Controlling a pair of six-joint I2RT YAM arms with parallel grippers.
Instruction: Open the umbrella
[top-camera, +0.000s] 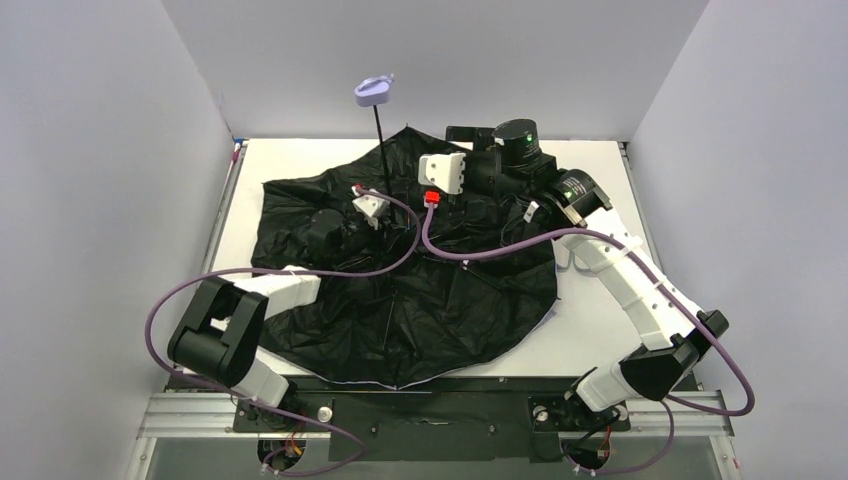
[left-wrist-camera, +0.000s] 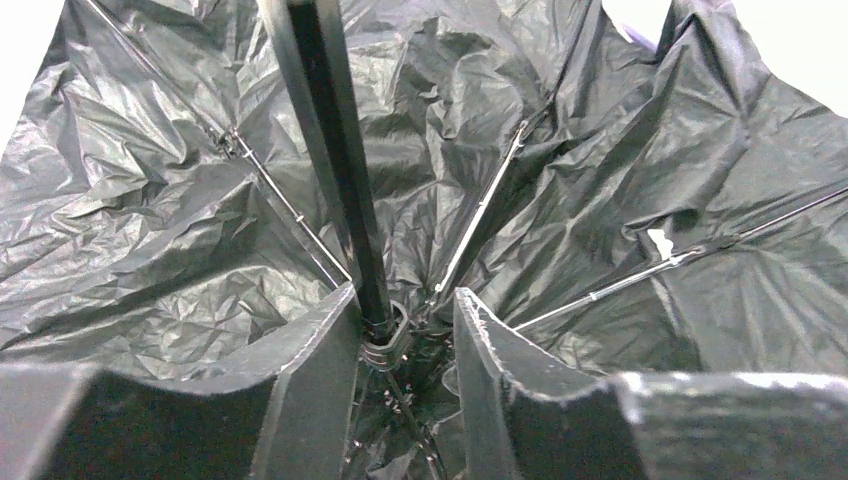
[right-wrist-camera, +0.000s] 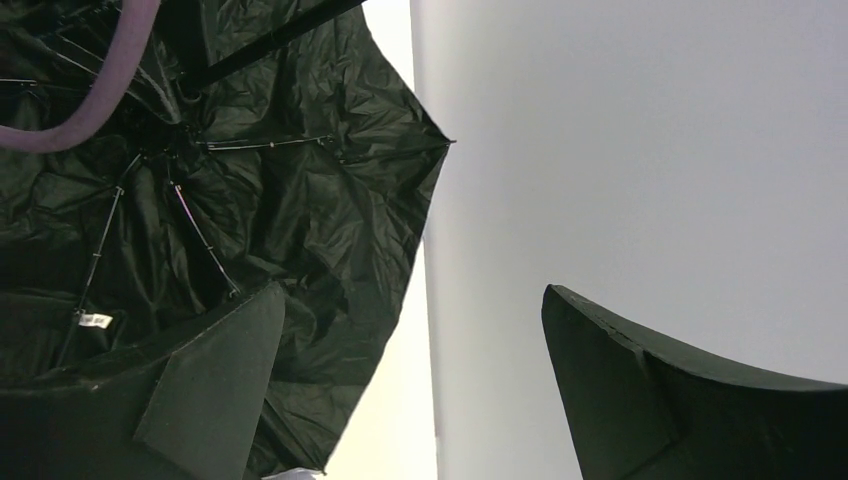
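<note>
The umbrella lies inverted and spread on the table, black lining up, shaft upright; the left gripper straddles the shaft's base, fingers narrowly parted, while the right gripper hangs wide and empty over its far edge.

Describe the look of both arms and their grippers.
Both the left arm and right arm mix white link shells with black joint housings. A purple cable loops along each; both end in a red plug. The left gripper and right gripper have matte black, angular fingers.
</note>
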